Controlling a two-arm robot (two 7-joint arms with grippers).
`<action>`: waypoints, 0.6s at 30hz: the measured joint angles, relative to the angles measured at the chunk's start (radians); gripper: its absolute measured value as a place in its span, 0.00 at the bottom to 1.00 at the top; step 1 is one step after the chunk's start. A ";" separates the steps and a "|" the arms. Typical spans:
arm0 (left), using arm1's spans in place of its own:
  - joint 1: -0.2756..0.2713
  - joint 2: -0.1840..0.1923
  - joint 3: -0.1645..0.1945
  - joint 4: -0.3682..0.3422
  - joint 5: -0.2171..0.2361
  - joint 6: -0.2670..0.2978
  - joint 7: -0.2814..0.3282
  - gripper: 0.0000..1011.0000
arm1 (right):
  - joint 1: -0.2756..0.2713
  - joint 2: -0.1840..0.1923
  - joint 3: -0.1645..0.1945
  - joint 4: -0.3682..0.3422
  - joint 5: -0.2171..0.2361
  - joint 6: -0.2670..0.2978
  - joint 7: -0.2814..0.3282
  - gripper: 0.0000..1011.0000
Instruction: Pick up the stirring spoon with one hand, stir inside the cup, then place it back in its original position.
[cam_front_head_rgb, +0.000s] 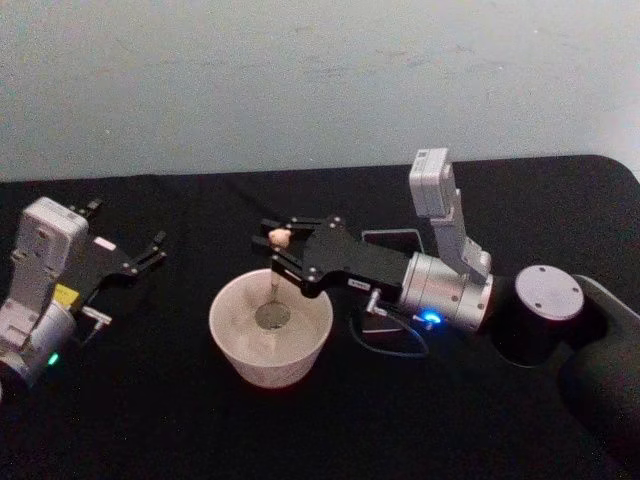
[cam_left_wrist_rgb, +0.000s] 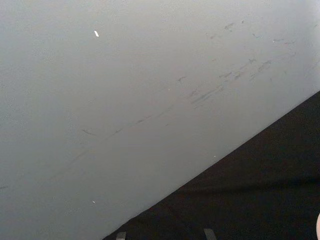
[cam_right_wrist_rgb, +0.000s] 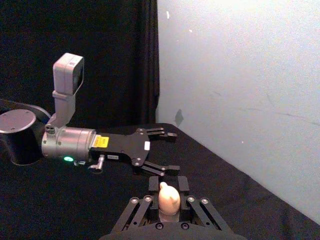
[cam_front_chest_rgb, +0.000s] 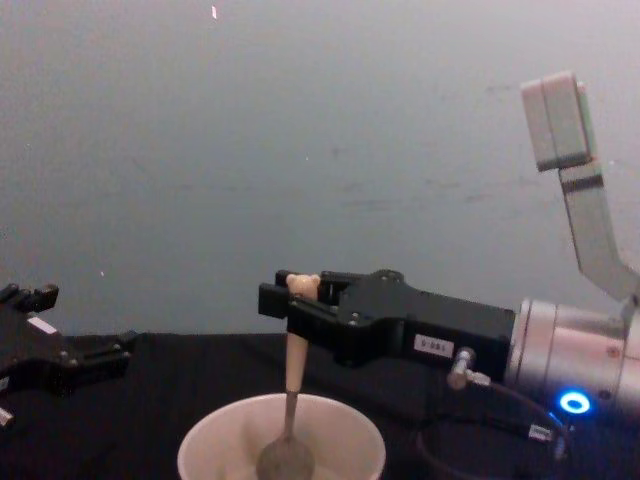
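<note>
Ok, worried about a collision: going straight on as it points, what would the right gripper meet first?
Likely the left gripper, open and facing it; depth is unclear, so it may pass beside.

My right claw (cam_front_chest_rgb: 285, 300) carries a small white label (cam_front_chest_rgb: 432, 346) on its black body; its dark characters are too small for me to read; my left claw (cam_right_wrist_rgb: 173, 151) bears a yellow sticker (cam_right_wrist_rgb: 102, 142) and a white sticker (cam_right_wrist_rgb: 146, 145); I can't make out their print either.

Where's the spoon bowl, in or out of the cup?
In: right gripper holds the stirring spoon upright, bowl inside the cup.
</note>
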 joint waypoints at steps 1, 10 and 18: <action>0.000 0.000 0.000 0.000 0.000 0.000 0.000 0.99 | -0.001 0.002 0.004 0.000 -0.001 0.000 -0.001 0.22; 0.000 0.000 0.000 0.000 0.000 0.000 0.000 0.99 | -0.036 0.038 0.023 -0.046 0.000 0.014 -0.007 0.21; 0.000 0.000 0.000 0.000 0.000 0.000 0.000 0.99 | -0.089 0.084 0.024 -0.131 0.018 0.044 0.005 0.21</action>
